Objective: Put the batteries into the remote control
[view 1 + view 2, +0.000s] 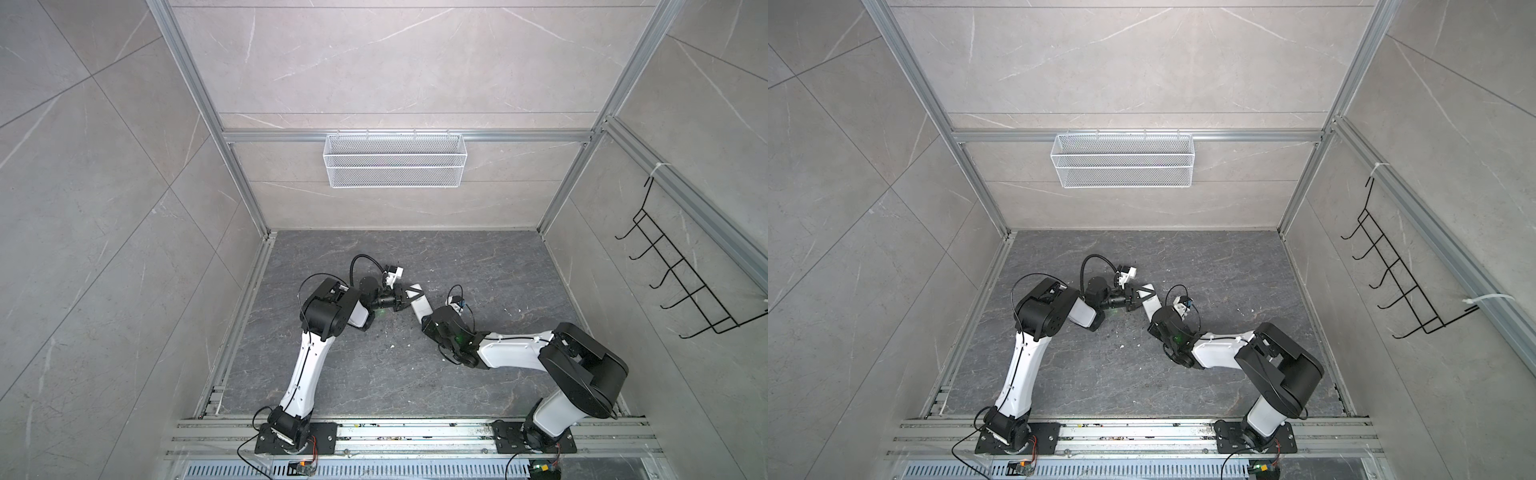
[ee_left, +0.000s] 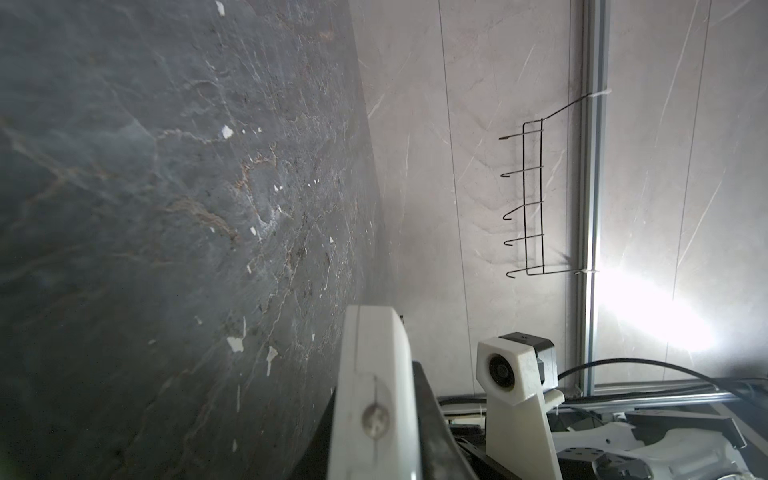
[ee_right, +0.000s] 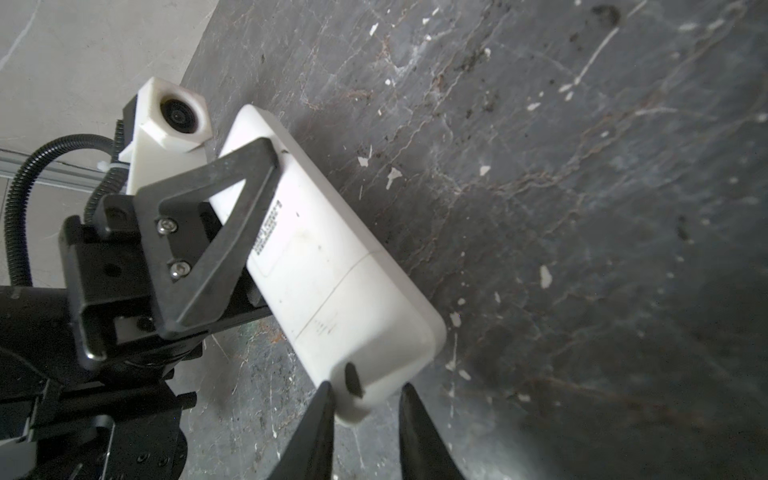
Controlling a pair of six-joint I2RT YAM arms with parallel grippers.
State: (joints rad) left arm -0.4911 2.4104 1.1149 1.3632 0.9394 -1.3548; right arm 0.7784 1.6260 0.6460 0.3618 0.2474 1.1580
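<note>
White rectangular plastic remote control (image 3: 332, 266), plain back turned up (small printed label and a cover seam showing), held slantwise over the dark stone surface (image 3: 582, 208). One end clamped in the left hand (image 3: 253, 162); other end between fingers of the right hand (image 3: 368, 392). Seen mid-scene in both top views (image 1: 419, 306) (image 1: 1149, 308).

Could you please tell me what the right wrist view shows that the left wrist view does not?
Right wrist only: the remote control's white back with its cover seam, the right gripper open at its end, the left wrist camera. Left wrist only: the black hook rack and the right wrist camera. Both: the remote control, the left gripper clamping it, and the speckled dark table.
</note>
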